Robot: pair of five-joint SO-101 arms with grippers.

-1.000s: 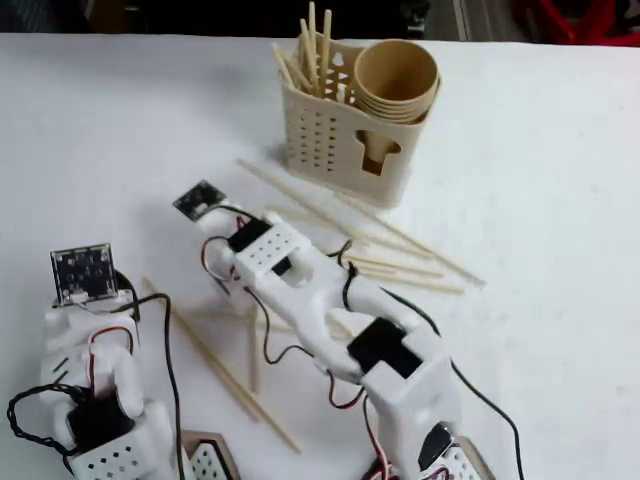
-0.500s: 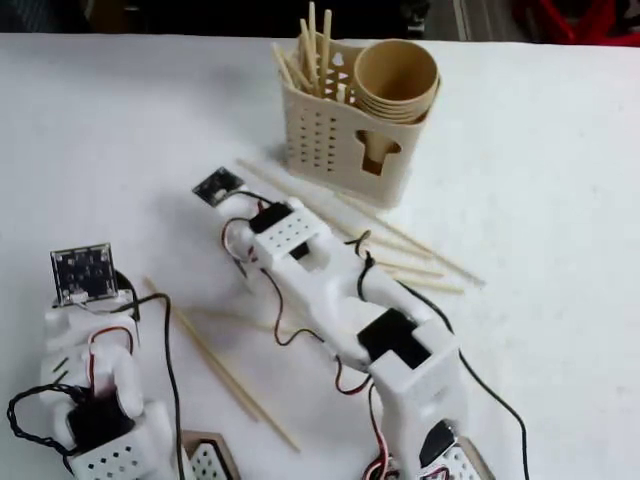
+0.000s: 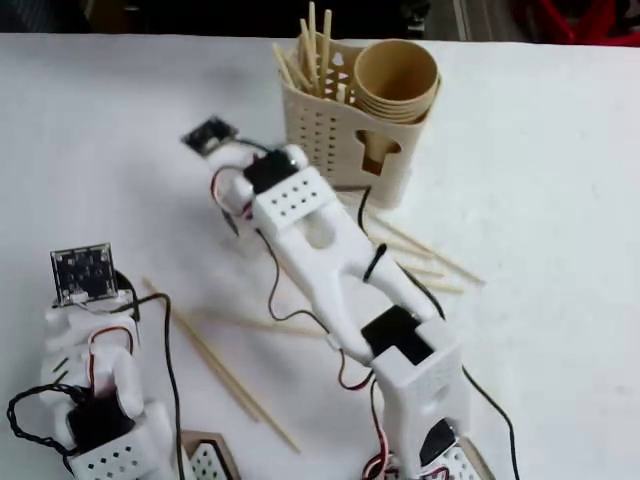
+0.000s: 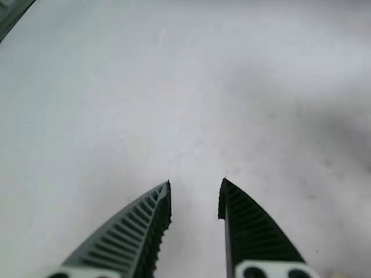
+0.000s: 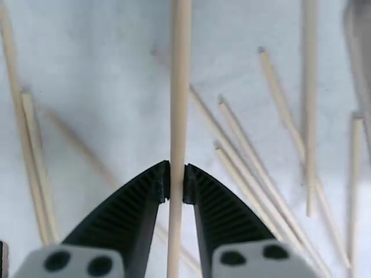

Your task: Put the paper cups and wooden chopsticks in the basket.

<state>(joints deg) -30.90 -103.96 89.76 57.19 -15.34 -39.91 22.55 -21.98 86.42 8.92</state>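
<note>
one chopstick (image 5: pixel 178 87) is pinched tight between the tips of the right end effector (image 5: pixel 177 184).

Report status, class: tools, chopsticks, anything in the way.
Right tool shut on one chopstick. Left tool open over table. Cups in basket; loose chopsticks on table. Nothing blocking basket.
</note>
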